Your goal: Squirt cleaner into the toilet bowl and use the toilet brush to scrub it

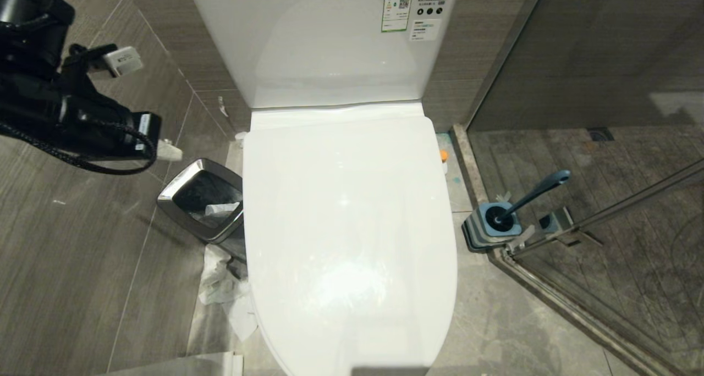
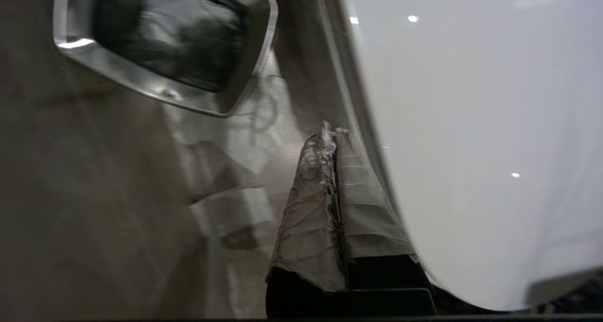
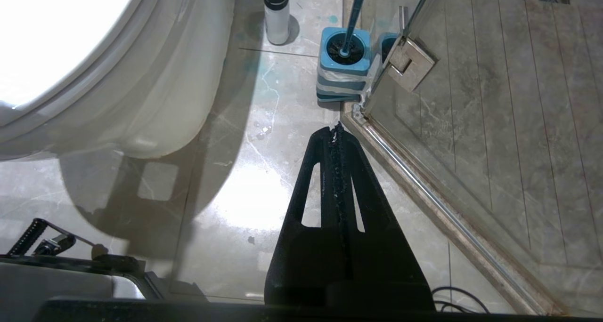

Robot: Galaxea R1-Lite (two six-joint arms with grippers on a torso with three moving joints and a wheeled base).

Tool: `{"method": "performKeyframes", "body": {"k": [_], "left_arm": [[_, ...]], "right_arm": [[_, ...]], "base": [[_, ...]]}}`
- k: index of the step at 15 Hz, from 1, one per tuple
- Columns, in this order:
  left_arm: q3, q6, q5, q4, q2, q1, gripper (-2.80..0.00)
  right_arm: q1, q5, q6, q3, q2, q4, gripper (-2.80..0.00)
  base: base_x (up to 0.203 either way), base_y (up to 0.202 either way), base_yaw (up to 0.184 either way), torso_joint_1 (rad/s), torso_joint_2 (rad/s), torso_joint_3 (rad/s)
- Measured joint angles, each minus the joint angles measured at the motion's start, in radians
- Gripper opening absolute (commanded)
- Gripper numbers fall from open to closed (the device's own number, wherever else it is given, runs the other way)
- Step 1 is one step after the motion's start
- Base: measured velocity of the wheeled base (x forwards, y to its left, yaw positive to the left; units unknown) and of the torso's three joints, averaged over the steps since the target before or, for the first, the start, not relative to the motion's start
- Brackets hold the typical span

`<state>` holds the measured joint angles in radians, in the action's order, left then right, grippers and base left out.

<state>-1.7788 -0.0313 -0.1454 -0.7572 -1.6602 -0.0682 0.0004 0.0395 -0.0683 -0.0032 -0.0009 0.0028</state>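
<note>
Closest to the head camera is the toilet, its white lid shut flat over the bowl and filling the middle of the view, with the cistern rising behind it against the grey tiled wall. To the robot's right a glass shower screen runs along a metal floor rail. On the robot's left the black left arm hangs in the air above the floor, well clear of the toilet and trailing a looped cable.

Next in size is the steel-rimmed waste bin, standing on the floor just beside the toilet's left flank, with crumpled white paper lying on the floor in front of it. The toilet brush stands on the right side in its blue square holder, at the corner of the shower rail, handle leaning away from the toilet. A white cleaner bottle stands on the floor between the toilet base and the holder — seen in the right wrist view and partly in the head view.

Left gripper: its tape-wrapped fingers are pressed together with nothing between them, poised over the floor between bin and toilet edge. Right gripper: black fingers closed tip to tip, empty, pointing at the floor short of the brush holder.
</note>
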Motion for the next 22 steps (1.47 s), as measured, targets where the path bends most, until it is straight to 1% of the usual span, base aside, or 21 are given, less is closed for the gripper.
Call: {"method": "performKeyframes", "body": {"k": [1, 2, 4, 6, 8, 10, 12, 13, 14, 16, 17, 18, 22], "left_arm": [[-0.004, -0.023, 0.028, 0.001, 0.024, 0.025, -2.80], [-0.010, -0.034, 0.040, 0.001, 0.050, 0.047, -2.80], [-0.035, -0.061, 0.039, 0.012, 0.115, 0.076, -2.80], [-0.080, -0.070, 0.007, 0.061, 0.191, 0.086, -2.80], [-0.113, -0.064, -0.047, 0.138, 0.283, 0.088, -2.80], [-0.109, -0.028, -0.068, 0.187, 0.384, 0.080, -2.80], [-0.037, 0.042, -0.065, 0.197, 0.504, 0.042, -2.80], [0.026, 0.076, -0.058, 0.203, 0.576, 0.020, -2.80], [0.098, 0.098, -0.052, 0.212, 0.654, 0.003, -2.80], [0.246, 0.111, -0.037, 0.257, 0.799, -0.013, -2.80], [0.308, 0.103, -0.020, 0.295, 0.861, -0.003, -2.80], [0.353, 0.083, -0.002, 0.320, 0.913, 0.016, -2.80], [0.555, -0.047, 0.032, 0.330, 1.111, 0.042, -2.80]], "right_arm": [[0.000, 0.000, 0.000, 0.000, 0.000, 0.000, -2.80], [0.000, 0.000, 0.000, 0.000, 0.000, 0.000, -2.80], [0.000, -0.001, 0.000, 0.000, 0.000, 0.000, -2.80], [0.000, 0.000, 0.000, 0.000, 0.000, 0.000, -2.80], [0.000, 0.000, 0.000, 0.000, 0.000, 0.000, -2.80], [0.000, -0.001, 0.000, 0.000, 0.000, 0.000, -2.80], [0.000, 0.000, 0.000, 0.000, 0.000, 0.000, -2.80], [0.000, 0.000, 0.000, 0.000, 0.000, 0.000, -2.80], [0.000, 0.000, 0.000, 0.000, 0.000, 0.000, -2.80], [0.000, 0.000, 0.000, 0.000, 0.000, 0.000, -2.80], [0.000, 0.000, 0.000, 0.000, 0.000, 0.000, -2.80], [0.000, 0.000, 0.000, 0.000, 0.000, 0.000, -2.80], [0.000, 0.000, 0.000, 0.000, 0.000, 0.000, -2.80]], "base": [[0.000, 0.000, 0.000, 0.000, 0.00, 0.000], [0.000, 0.000, 0.000, 0.000, 0.00, 0.000], [0.000, 0.000, 0.000, 0.000, 0.00, 0.000], [0.000, 0.000, 0.000, 0.000, 0.00, 0.000], [0.000, 0.000, 0.000, 0.000, 0.00, 0.000], [0.000, 0.000, 0.000, 0.000, 0.00, 0.000], [0.000, 0.000, 0.000, 0.000, 0.00, 0.000], [0.000, 0.000, 0.000, 0.000, 0.00, 0.000], [0.000, 0.000, 0.000, 0.000, 0.00, 0.000], [0.000, 0.000, 0.000, 0.000, 0.00, 0.000], [0.000, 0.000, 0.000, 0.000, 0.00, 0.000], [0.000, 0.000, 0.000, 0.000, 0.00, 0.000], [0.000, 0.000, 0.000, 0.000, 0.00, 0.000]]}}
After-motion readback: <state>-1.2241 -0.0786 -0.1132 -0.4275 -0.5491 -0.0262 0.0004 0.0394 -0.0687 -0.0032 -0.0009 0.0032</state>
